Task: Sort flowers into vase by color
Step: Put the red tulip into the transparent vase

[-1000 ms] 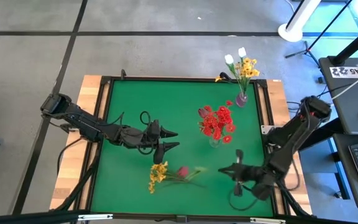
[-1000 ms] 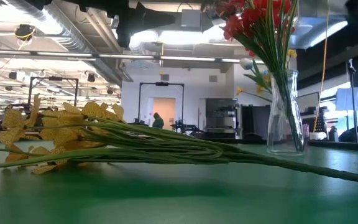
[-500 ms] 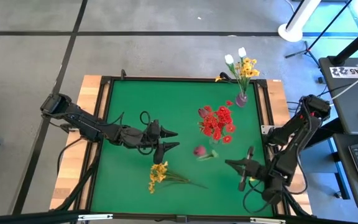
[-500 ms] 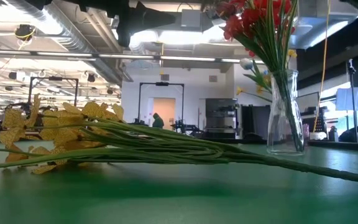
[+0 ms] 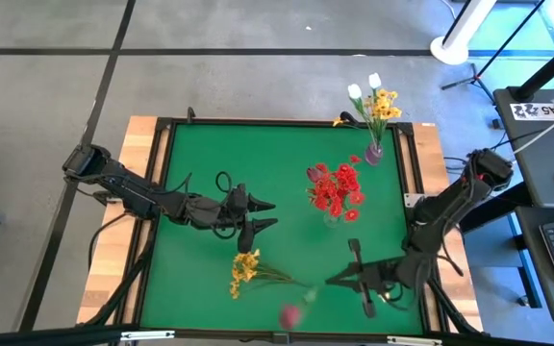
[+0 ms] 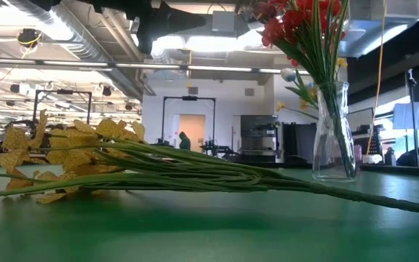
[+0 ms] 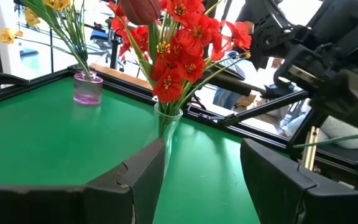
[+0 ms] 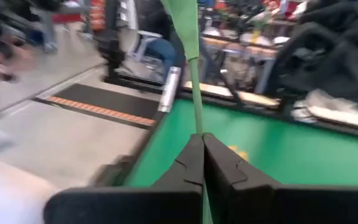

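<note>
Two vases stand on the green bench (image 5: 210,154), and two arms work over it. The clear glass vase (image 6: 333,135), right of the middle, holds the whole cluster of red flowers (image 5: 336,189); the small purple vase (image 5: 373,153) at the far right edge holds two white tulips (image 5: 364,86) and a spray of yellow flowers (image 5: 385,104). One more bunch of yellow flowers (image 5: 245,270) lies flat on the bench near the front, its stems running toward the right. One dark pink bud (image 5: 288,315) shows blurred at the bench's front edge, on a thin green stem (image 8: 193,56) that the right gripper (image 5: 335,282) pinches with jaws clenched tight on it; that gripper is raised at the front right, pointing left. The left gripper (image 5: 269,214) hovers over the middle left of the bench with its jaws spread apart and nothing between them. The right wrist view shows the stem rising from between the closed fingers (image 8: 225,165), which the overhead view cannot resolve. The left wrist view shows a dark red bud (image 7: 140,9) tucked among the red blooms, and the right arm beyond the glass vase. The low view shows the lying stems running out of the picture at the right, and the room behind, but neither gripper clearly.
</note>
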You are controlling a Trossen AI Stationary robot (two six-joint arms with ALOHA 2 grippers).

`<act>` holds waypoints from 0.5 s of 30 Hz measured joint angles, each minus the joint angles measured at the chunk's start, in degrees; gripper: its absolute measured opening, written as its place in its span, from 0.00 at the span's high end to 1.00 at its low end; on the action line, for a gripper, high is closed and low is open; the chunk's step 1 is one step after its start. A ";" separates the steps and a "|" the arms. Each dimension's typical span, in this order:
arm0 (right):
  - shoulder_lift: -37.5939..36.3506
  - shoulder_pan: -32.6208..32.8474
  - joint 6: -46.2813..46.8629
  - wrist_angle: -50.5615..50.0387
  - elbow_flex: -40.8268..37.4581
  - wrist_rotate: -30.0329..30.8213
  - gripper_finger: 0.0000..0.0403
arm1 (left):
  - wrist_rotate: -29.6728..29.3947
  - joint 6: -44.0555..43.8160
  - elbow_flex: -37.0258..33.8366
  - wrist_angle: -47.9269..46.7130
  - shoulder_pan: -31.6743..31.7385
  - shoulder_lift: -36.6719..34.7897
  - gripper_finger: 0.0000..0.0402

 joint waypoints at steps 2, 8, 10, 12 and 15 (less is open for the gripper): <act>-0.43 -1.89 -3.29 0.44 -0.01 -0.43 1.00 | -0.03 -0.05 0.00 0.01 -0.32 0.00 0.49; -6.51 -3.94 -12.82 1.92 -0.61 -2.00 1.00 | -0.01 -0.11 0.00 -0.17 -1.11 0.00 0.49; -10.48 -3.94 -15.22 4.58 -3.23 -3.47 1.00 | -0.02 -0.18 0.00 -0.26 -1.15 0.00 0.49; -14.56 -3.94 -15.97 8.28 -7.36 -4.41 1.00 | -0.02 -0.18 0.00 -0.37 -1.15 0.00 0.49; -20.45 -3.92 -17.01 16.80 -15.29 -3.94 1.00 | -0.03 -0.18 0.00 -0.42 -1.15 0.00 0.49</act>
